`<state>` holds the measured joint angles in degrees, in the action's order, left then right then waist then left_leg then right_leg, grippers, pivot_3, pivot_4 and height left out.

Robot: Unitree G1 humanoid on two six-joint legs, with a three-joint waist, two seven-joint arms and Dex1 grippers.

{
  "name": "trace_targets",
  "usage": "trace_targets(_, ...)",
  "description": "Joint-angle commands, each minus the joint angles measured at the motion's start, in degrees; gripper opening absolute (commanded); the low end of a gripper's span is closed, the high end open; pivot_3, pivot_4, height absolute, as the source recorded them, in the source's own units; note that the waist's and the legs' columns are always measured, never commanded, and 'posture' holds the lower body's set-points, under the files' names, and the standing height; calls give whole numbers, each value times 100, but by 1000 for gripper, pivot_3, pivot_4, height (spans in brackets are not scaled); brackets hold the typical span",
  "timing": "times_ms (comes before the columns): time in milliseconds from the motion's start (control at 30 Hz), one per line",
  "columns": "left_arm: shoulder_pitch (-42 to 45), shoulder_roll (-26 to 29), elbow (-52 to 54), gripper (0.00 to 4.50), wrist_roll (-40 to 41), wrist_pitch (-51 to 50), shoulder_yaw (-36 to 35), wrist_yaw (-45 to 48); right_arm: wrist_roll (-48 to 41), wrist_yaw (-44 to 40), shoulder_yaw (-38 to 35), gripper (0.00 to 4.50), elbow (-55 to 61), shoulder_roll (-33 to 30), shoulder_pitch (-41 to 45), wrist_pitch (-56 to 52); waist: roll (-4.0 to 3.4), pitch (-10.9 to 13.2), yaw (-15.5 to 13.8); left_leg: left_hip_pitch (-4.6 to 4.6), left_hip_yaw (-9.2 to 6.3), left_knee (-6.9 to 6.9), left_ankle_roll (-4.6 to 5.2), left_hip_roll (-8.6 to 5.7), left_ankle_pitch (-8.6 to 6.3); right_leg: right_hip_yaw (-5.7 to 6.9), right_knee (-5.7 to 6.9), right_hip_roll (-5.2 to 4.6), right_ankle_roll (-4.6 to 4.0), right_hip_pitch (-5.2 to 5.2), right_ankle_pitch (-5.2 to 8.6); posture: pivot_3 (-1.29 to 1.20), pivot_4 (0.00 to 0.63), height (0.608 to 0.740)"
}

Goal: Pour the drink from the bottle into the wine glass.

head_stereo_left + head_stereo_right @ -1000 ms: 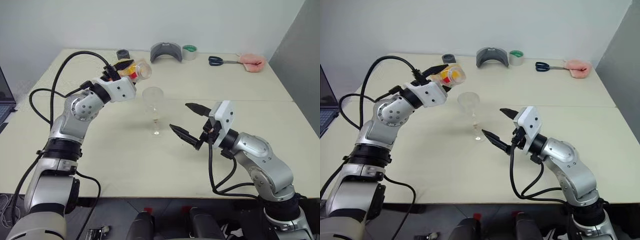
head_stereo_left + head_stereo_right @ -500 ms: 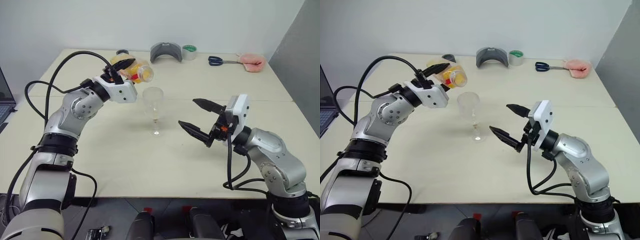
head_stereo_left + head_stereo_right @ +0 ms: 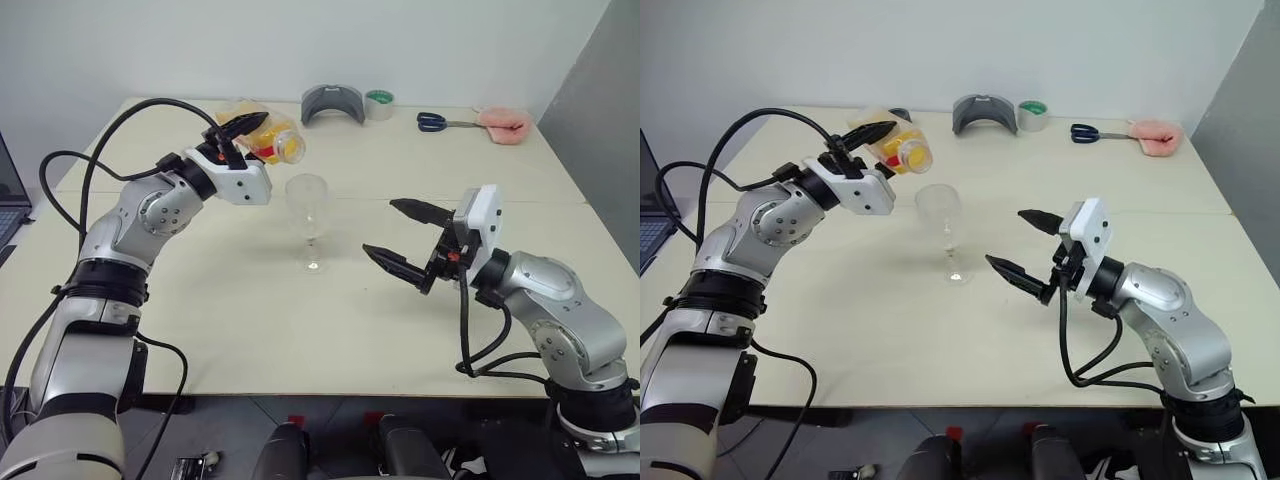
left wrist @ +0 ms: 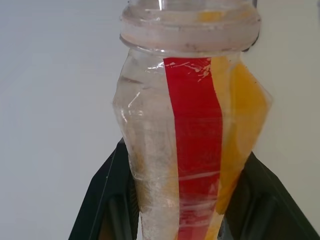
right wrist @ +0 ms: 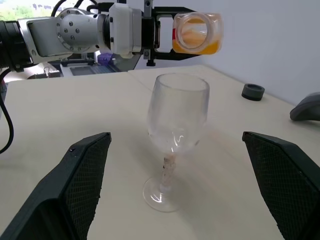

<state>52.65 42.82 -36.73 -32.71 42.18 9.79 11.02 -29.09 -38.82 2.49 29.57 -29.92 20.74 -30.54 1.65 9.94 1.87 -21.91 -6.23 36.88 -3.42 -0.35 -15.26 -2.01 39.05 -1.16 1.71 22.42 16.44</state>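
The uncapped bottle (image 3: 268,141) was clamped sideways in the left gripper (image 3: 240,132), mouth toward four o'clock, above the wine glass (image 3: 307,205); the right gripper (image 3: 405,237) was held wide.

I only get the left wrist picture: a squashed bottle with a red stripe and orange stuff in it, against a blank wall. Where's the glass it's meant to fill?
Observer: The wine glass stands upright on the table, just below the open mouth of the bottle and slightly to one side.
Operator: Has any juice landed in it?
Observer: In the right wrist view its bowl looks empty. The drink lies along the low side of the tipped bottle, and no stream shows.
Operator: What's the other arm doing?
Observer: The right gripper hangs open beside the glass, pointing at it without touching.
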Motion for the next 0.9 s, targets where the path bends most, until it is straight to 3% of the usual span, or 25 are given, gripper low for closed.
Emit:
trace_targets(33, 275, 167, -12, 1762, -91, 141, -16, -242, 37, -54, -18, 4500, 163, -34, 5, 154, 0, 0, 2, 0, 0, 0, 0, 1, 0, 0, 0, 0, 0, 0, 0, 0, 150, 740)
trace_targets(900, 796, 356, -628, 1762, -717, 574, 386, -1068, 194, 19, 123, 4500, 283, 103, -251, 232, 0, 0, 1, -1, 0, 3, 0, -1, 0, 2, 3, -1, 0, 0, 0, 0, 150, 740)
